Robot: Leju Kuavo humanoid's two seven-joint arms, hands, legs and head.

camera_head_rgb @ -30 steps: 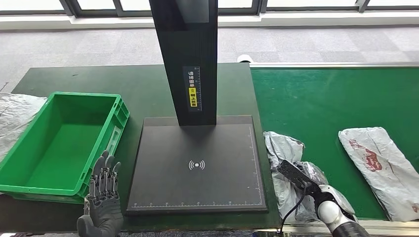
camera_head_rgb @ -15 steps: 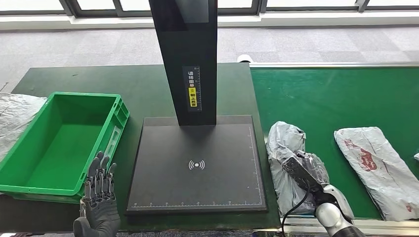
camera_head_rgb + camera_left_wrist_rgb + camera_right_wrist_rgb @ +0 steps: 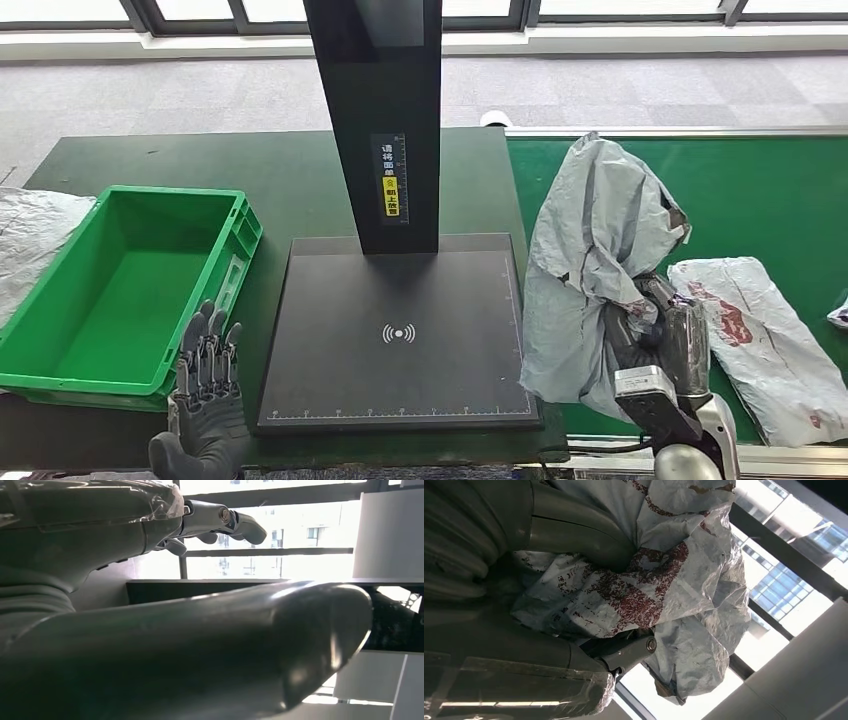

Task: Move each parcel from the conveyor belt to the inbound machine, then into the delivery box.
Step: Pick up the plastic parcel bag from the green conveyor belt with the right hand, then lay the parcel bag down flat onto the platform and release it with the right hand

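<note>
Right hand (image 3: pixel 655 335) gripping a crumpled grey parcel (image 3: pixel 590 250) raised beside the scanner plate (image 3: pixel 400 335), left hand (image 3: pixel 205 385) empty, fingers spread, near the green box (image 3: pixel 60 365)

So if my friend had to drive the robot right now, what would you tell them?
Right hand grips the grey parcel, lifted off the conveyor belt beside the inbound machine.
Left hand is open, holding nothing, near the green delivery box.
A second parcel lies on the belt.
Done: the first parcel is picked up.
Left: set it on the machine's black plate, move it into the box, then likely do the same with the second parcel.
</note>
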